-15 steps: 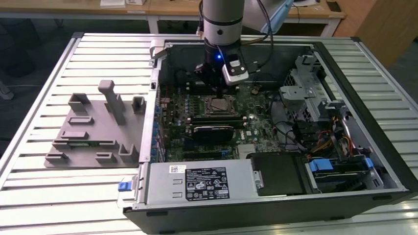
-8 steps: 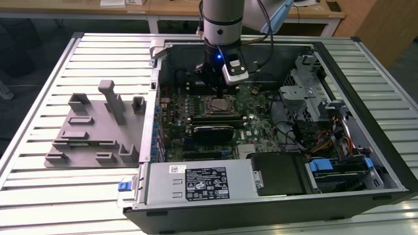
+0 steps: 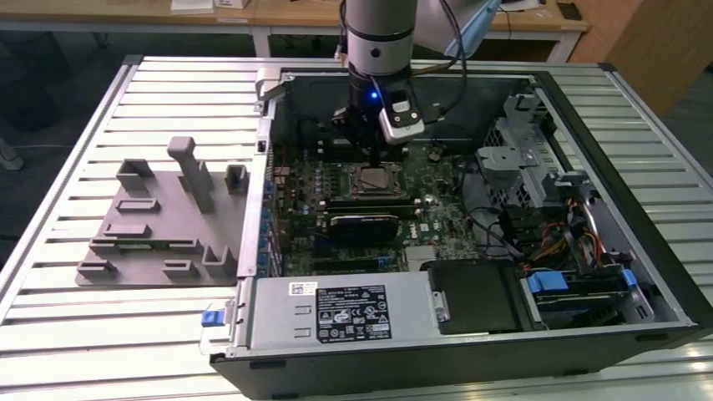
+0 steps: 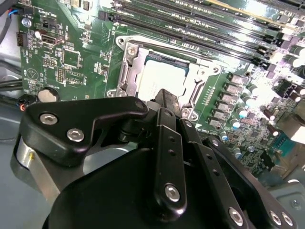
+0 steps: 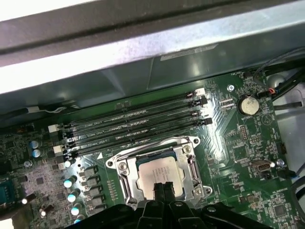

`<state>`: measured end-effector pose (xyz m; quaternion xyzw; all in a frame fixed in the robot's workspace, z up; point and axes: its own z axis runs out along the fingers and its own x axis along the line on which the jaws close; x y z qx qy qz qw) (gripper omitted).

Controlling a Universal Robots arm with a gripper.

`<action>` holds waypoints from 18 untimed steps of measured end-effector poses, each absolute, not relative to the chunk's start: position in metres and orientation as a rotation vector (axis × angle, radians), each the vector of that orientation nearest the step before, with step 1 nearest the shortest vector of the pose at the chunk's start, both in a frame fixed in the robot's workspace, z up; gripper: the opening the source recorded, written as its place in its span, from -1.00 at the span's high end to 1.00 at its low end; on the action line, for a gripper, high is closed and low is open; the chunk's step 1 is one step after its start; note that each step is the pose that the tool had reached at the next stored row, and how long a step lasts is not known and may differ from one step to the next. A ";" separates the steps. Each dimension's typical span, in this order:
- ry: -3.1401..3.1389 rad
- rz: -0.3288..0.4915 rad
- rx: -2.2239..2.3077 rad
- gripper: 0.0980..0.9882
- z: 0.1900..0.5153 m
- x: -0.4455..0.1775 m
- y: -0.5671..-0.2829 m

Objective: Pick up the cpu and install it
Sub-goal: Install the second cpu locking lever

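CPU [image 5: 157,177] lies flat inside the motherboard socket, its silver top framed by the metal retention bracket [image 5: 190,162], as the arm's gripper [image 5: 162,189] hangs directly over it in the first wrist view, lower centre of the frame. In the second wrist view the same chip shows pale and bright at centre frame, the black fingertips [image 4: 167,102] drawn together into a narrow point just above its near edge. The jaws appear pressed closed with nothing between them (whether the tips actually touch the chip's lid cannot be told). In the exterior view the arm stands upright at upper centre, reaching down into the open computer case [image 3: 624,334], with the socket just below the tool; a grey fixture tray [image 3: 156,225] sits at the left of the frame on the slatted table [image 3: 67,334]. Judging from this, the chip looks seated but the bracket is not clamped over it. The risk now is sideways drag: a tip catching the lid could shift the chip off its seat and bend the contacts beneath.
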<state>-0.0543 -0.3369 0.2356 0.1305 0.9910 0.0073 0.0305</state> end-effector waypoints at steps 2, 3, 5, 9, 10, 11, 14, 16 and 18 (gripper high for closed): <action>3.054 0.022 0.402 0.98 0.240 -0.054 -0.337; 3.054 0.023 0.402 0.98 0.242 -0.054 -0.337; 3.054 0.022 0.402 0.98 0.246 -0.054 -0.337; 3.054 0.023 0.402 0.98 0.247 -0.054 -0.337; 3.054 0.022 0.402 0.98 0.247 -0.054 -0.337; 3.054 0.021 0.402 0.98 0.247 -0.054 -0.338; 3.054 0.020 0.402 0.98 0.247 -0.054 -0.343; 3.054 0.020 0.402 0.98 0.247 -0.054 -0.348; 3.054 0.020 0.402 0.98 0.247 -0.054 -0.354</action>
